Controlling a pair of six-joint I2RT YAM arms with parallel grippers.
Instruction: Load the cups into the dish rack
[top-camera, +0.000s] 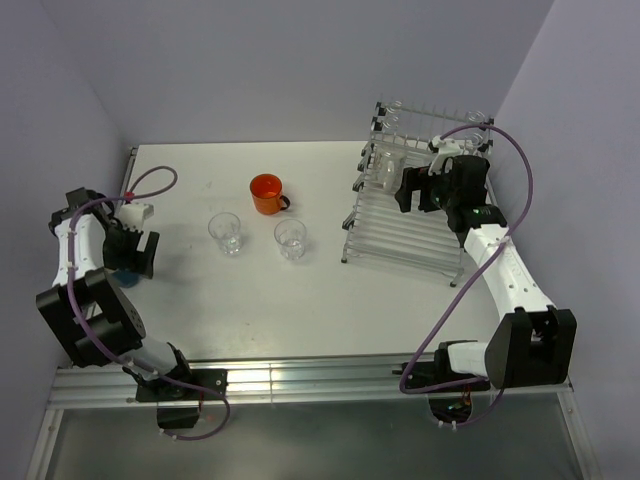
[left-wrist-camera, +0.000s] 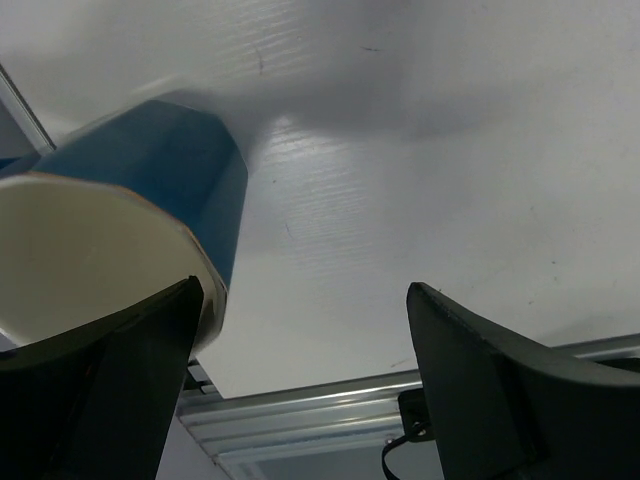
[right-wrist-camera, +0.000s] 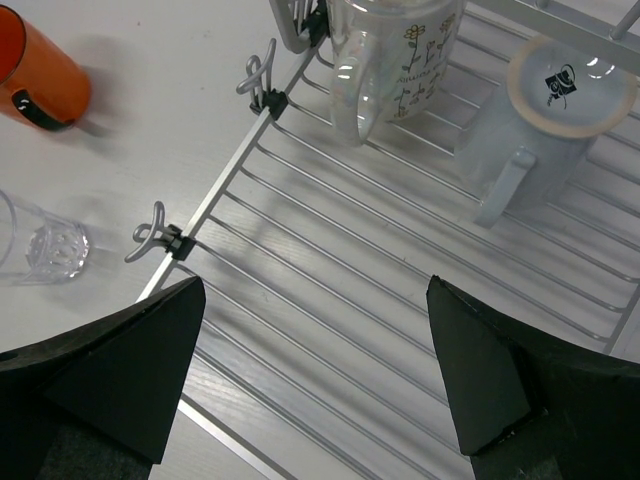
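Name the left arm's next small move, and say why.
Probably slide the left gripper sideways toward the blue mug: its fingers stand open, but the mug sits off to one side, by one finger, not between them.

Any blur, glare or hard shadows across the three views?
Top external: even light, soft shadows, one glare patch on the metal rail at the near edge. Left wrist: the blue mug sits very close and looks soft, with a broad shadow on the table beyond it. Right wrist: the dish rack is sharp, highlights on the clear flowered mug, the orange mug slightly smeared.
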